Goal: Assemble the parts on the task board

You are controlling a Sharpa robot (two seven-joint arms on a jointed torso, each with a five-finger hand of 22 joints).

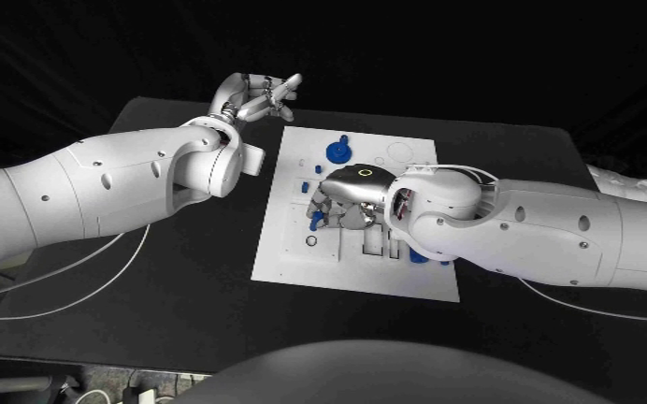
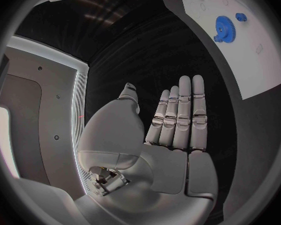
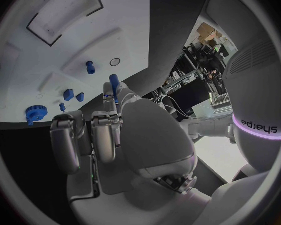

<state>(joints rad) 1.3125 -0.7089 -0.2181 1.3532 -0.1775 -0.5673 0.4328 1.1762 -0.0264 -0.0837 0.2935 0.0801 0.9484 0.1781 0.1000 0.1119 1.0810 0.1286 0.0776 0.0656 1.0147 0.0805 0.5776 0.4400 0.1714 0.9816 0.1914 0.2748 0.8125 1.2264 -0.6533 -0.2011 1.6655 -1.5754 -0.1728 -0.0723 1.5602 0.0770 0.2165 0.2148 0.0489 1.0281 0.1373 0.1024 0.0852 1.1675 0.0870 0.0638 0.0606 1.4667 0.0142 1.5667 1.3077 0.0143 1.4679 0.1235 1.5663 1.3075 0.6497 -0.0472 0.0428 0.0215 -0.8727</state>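
Over the black worktop [image 1: 162, 329] the white task board [image 1: 290, 254] lies mid-table, and the right robot hand [image 1: 344, 203] hangs low above its middle, fingers curled around a slim blue peg [image 3: 114, 82], while the left robot hand [image 2: 178, 120] is released, fingers straight, off the board's far left corner. The risk, I'd say: a tilted peg jams or slips, the hand hides its target, and a knuckle could nudge the blue gear [image 1: 338, 151] nearby.

The right hand [image 3: 109, 135] hangs over the task board [image 3: 53, 60], apparently pinching a blue peg [image 3: 114, 82]; a blue gear [image 3: 33, 113] lies near the board's edge.
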